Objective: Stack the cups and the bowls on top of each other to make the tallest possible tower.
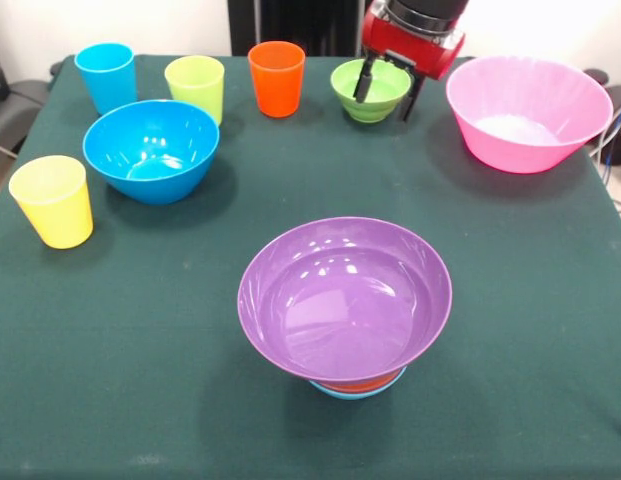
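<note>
The tower stands near the front: a wide purple bowl (345, 295) sits on an orange bowl (355, 381) and a light-blue bowl (352, 392), of which only the edges show. At the back, my gripper (386, 92) hangs open over the small green bowl (380, 106), one finger inside it and the other just outside its right rim. The blue cup (105, 76), lime green cup (195, 86) and orange cup (277, 78) stand upright in a row at the back left. Near the left edge is the yellow cup (52, 200).
A deep blue bowl (150, 150) sits left of centre, in front of the cup row. A large pink bowl (528, 112) is at the back right, close to my gripper. The dark green tablecloth (140, 340) covers the table.
</note>
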